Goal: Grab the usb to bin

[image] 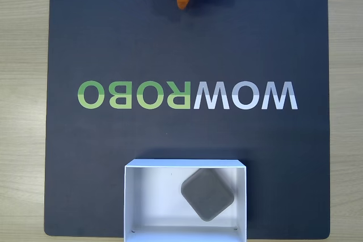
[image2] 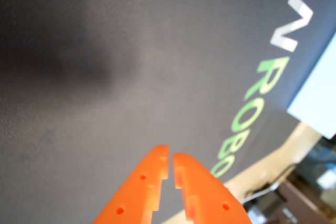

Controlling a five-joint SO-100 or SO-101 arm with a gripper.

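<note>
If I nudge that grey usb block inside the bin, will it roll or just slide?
The usb is flat with rounded corners, so it probably slides, not rolls. Its matte surface may give some grip. The bin has thin walls and might shift too.

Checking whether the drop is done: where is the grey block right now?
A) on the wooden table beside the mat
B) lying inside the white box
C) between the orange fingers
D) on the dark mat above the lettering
B: in the fixed view the grey block lies on the floor of the white box, toward its right side, far from the gripper, which holds nothing.
</note>
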